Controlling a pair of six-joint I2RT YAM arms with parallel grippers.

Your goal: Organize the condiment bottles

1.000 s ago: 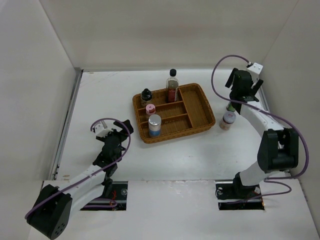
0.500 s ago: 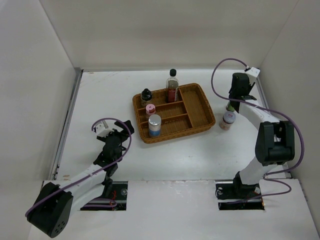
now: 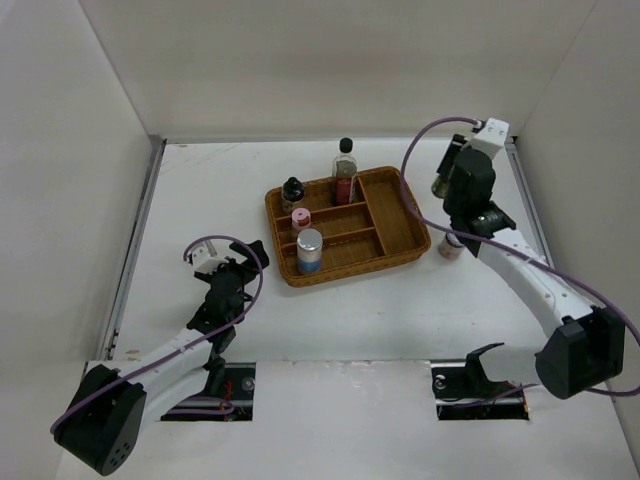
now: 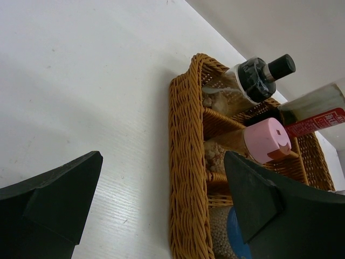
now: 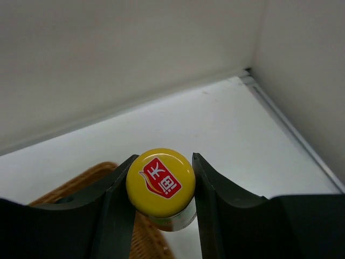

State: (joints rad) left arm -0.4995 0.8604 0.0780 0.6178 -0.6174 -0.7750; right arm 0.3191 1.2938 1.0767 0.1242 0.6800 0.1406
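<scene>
My right gripper (image 5: 160, 186) is shut on the green bottle's yellow-orange cap (image 5: 160, 181), holding it off the table. In the top view this gripper (image 3: 446, 180) hangs by the wicker tray's right end, the green bottle (image 3: 438, 186) beneath it. A pink-lidded jar (image 3: 452, 248) stands on the table just right of the tray, partly behind the arm. In the tray stand a tall clear black-capped bottle (image 3: 345, 170), a squat dark bottle (image 3: 292, 192), a pink-lidded jar (image 3: 300, 220) and a silver-lidded shaker (image 3: 310, 250). My left gripper (image 3: 235, 263) is open, left of the tray.
The brown wicker divided tray (image 3: 400, 215) sits mid-table; its right compartments hold nothing. In the left wrist view its woven rim (image 4: 186, 162) lies between my open fingers, some way ahead. White walls close in the left, back and right sides.
The right gripper has shut on the green bottle, lifted it from beside the pink-lidded jar and carried it left towards the tray. The left arm has not moved.
</scene>
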